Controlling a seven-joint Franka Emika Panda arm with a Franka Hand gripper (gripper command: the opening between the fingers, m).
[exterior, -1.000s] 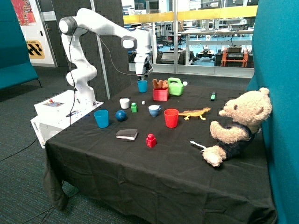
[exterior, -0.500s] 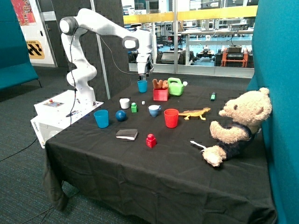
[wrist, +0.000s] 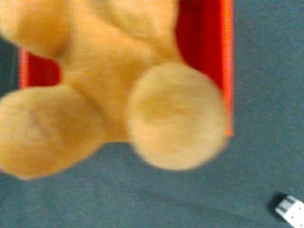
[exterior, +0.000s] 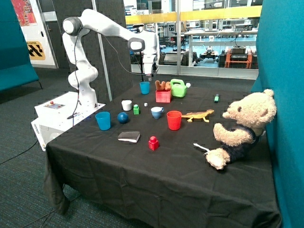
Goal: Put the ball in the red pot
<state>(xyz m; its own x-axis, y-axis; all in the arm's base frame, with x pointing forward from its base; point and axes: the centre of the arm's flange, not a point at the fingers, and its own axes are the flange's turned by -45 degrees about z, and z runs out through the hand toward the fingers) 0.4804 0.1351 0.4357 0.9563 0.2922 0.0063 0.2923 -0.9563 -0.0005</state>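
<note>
Gripper [exterior: 148, 75] shifted toward red pot [exterior: 163, 96], fingers' state unclear; ball [exterior: 123, 118] well apart.

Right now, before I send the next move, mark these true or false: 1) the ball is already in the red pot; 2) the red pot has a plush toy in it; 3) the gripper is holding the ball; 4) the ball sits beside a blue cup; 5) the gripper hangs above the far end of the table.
1) False. The ball lies on the table, apart from the red pot.
2) True. A tan plush toy fills the pot.
3) False. The gripper is up by the far blue cup, nowhere near the ball.
4) True. The near blue cup stands next to it.
5) True.
</note>
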